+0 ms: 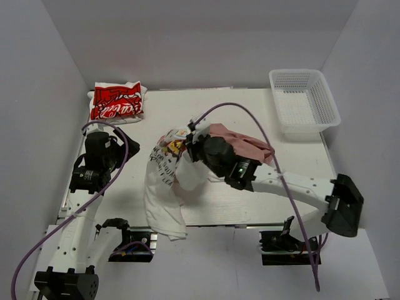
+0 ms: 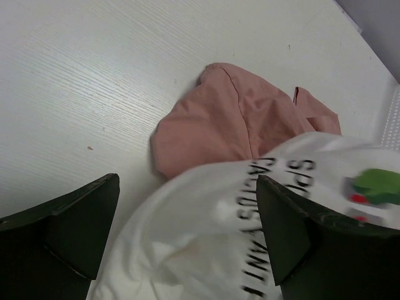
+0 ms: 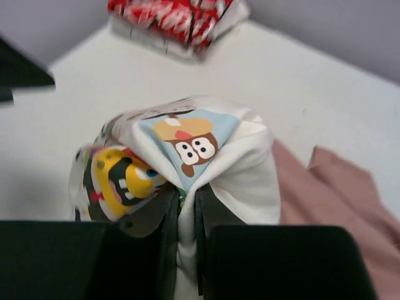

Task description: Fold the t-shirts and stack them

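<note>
left jaws spread | right jaws pinching white printed shirt (image 1: pixel 162 200) | mesh basket (image 1: pixel 306 103) far right, well apart

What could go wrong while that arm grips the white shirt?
The right tool pinches only a small bunch of the white cartoon-print t-shirt, so the cloth might slip free. The pink t-shirt lies crumpled right beside it and could get dragged along.

L arm (image 1: pixel 80 228) & R arm (image 1: pixel 300 186): white link shells, black joint housings. Purple cable (image 1: pixel 232 104) behind R claw (image 3: pixel 187 212); second purple cable (image 1: pixel 62 224) behind L claw (image 2: pixel 187 212). Claw fingers (image 2: pixel 69 231) matte black, wedge-shaped. Small green light (image 1: pixel 239 167) aft of R claw.
</note>
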Motion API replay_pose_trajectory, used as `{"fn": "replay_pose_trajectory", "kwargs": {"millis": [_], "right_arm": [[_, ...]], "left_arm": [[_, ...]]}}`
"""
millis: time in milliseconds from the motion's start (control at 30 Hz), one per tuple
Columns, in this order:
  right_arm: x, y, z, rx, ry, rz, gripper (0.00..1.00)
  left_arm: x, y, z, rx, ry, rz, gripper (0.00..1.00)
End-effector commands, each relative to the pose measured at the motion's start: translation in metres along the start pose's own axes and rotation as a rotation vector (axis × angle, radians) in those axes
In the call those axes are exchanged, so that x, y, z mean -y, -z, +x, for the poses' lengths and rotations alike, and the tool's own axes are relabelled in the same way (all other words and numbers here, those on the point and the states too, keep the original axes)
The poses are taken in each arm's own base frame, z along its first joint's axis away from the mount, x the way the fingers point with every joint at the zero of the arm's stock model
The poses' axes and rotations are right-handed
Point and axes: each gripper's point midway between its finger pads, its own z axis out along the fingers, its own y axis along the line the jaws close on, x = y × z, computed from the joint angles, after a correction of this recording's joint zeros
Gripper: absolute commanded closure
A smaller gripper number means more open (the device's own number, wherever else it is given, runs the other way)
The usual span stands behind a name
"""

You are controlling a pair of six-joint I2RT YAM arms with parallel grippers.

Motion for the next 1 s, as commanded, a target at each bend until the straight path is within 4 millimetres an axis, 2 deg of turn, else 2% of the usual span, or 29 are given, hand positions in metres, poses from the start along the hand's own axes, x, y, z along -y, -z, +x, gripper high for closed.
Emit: {"fn": "replay_pose_trajectory", "kwargs": {"millis": [0,33,67,100,200,233,300,333,367,400,433,500,533,600,633,667,700,733,767,800,833,867,933,967], "right_arm": [[0.036,0.022,-0.083,0.241,-0.099,0.063,1.0],[0.062,0.025,-0.095,0.274,-0.111,0.132,1.0],[0.075,0.032,-0.107,0.31,-0.13,0.17,1.0],[0.088,0.049,-0.13,0.374,-0.151,0.194,1.0],[0.148,0.073,-0.167,0.473,-0.176,0.348,1.0],[0.164,0.086,-0.189,0.515,-0.194,0.399,1.0],[0.206,0.099,-0.2,0.53,-0.178,0.524,1.0],[0.216,0.107,-0.223,0.569,-0.191,0.55,1.0],[0.247,0.116,-0.226,0.571,-0.173,0.635,1.0],[0.258,0.118,-0.23,0.568,-0.169,0.669,1.0],[0.271,0.115,-0.242,0.569,-0.165,0.704,1.0],[0.317,0.136,-0.258,0.587,-0.18,0.816,1.0],[0.329,0.107,-0.244,0.515,-0.166,0.803,1.0],[0.377,0.129,-0.271,0.56,-0.213,0.891,1.0],[0.403,0.112,-0.248,0.465,-0.236,0.903,1.0],[0.403,0.138,-0.298,0.581,-0.238,0.886,1.0],[0.422,0.122,-0.288,0.547,-0.236,0.898,1.0],[0.444,0.126,-0.281,0.509,-0.239,0.897,1.0],[0.458,0.117,-0.294,0.538,-0.24,0.88,1.0],[0.463,0.113,-0.294,0.532,-0.24,0.855,1.0],[0.49,0.128,-0.288,0.55,-0.272,0.9,1.0],[0.506,0.126,-0.282,0.554,-0.275,0.897,1.0],[0.536,0.139,-0.268,0.555,-0.261,0.938,1.0],[0.548,0.145,-0.268,0.577,-0.234,0.982,1.0]], "left_arm": [[-0.001,0.0,-0.002,0.007,0.003,-0.016,0.0],[-0.002,0.0,0.0,0.0,0.011,-0.022,0.0],[-0.004,0.0,-0.001,0.006,0.011,-0.029,0.0],[-0.004,0.0,-0.001,0.006,0.011,-0.029,0.0],[-0.004,-0.002,0.0,-0.001,0.01,-0.035,0.0],[-0.004,-0.004,0.002,-0.015,0.01,-0.032,0.0],[-0.004,-0.006,0.003,-0.022,0.009,-0.038,0.0],[-0.004,-0.006,0.003,-0.022,0.009,-0.038,0.0],[-0.004,-0.008,0.006,-0.038,0.008,-0.039,0.0],[-0.005,-0.008,0.008,-0.042,0.002,-0.047,0.0],[-0.005,-0.008,0.008,-0.042,0.002,-0.047,0.0],[-0.008,-0.008,0.008,-0.042,0.001,-0.061,0.0],[-0.008,-0.008,0.008,-0.042,0.001,-0.061,0.0],[-0.007,-0.008,0.007,-0.035,0.001,-0.055,0.0],[-0.008,-0.01,0.008,-0.043,0.0,-0.062,0.0],[-0.008,-0.012,0.009,-0.05,0.0,-0.068,0.0],[-0.008,-0.012,0.009,-0.05,0.0,-0.068,0.0],[-0.009,-0.015,0.011,-0.059,-0.001,-0.075,0.0],[-0.006,-0.015,0.01,-0.058,0.0,-0.059,0.0],[-0.01,-0.019,0.015,-0.075,-0.002,-0.072,0.0],[-0.009,-0.02,0.018,-0.08,-0.001,-0.063,0.0],[-0.007,-0.021,0.015,-0.071,0.0,-0.055,0.0],[-0.009,-0.026,0.018,-0.089,-0.002,-0.07,0.0],[-0.009,-0.026,0.018,-0.089,-0.002,-0.07,0.0]]}}
